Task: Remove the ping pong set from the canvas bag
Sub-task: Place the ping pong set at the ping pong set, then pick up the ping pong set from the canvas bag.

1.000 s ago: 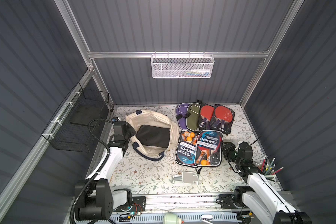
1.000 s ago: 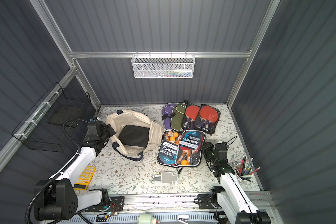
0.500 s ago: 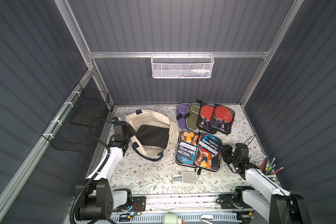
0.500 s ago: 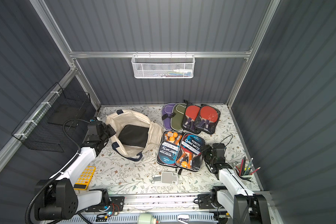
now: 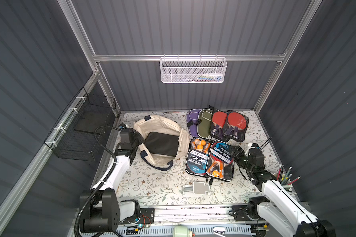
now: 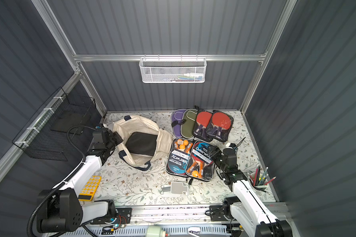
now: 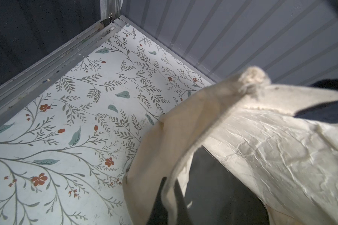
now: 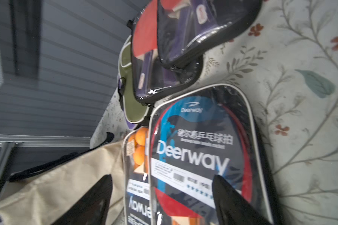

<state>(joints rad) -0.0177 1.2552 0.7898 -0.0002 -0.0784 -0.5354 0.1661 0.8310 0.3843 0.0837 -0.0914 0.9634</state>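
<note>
The cream canvas bag [image 5: 158, 125] [image 6: 138, 123] lies open at the left of the table, with a flat black case [image 5: 161, 144] inside it. My left gripper [image 5: 140, 137] [image 7: 169, 204] is shut on the bag's near-left rim, holding the canvas [image 7: 261, 146] up. Just right of the bag lies a Deerway ping pong set [image 5: 221, 159] [image 6: 201, 162] [image 8: 199, 148] in a clear zip case, overlapping a second one [image 5: 196, 160]. At the first set's right edge my right gripper [image 5: 237, 152] [image 8: 162, 200] is open, its jaws wide above the case and apart from it.
Paddle cases in purple, green and clear with red paddles [image 5: 228, 125] lie fanned at the back right. A pencil cup [image 5: 284, 178] stands beside the right arm. A grey bracket [image 5: 197, 187] lies near the front edge and a yellow calculator [image 6: 89, 187] at front left.
My right gripper has opened and let go of the Deerway set, which now lies flat beside the other. The left gripper still holds the bag rim.
</note>
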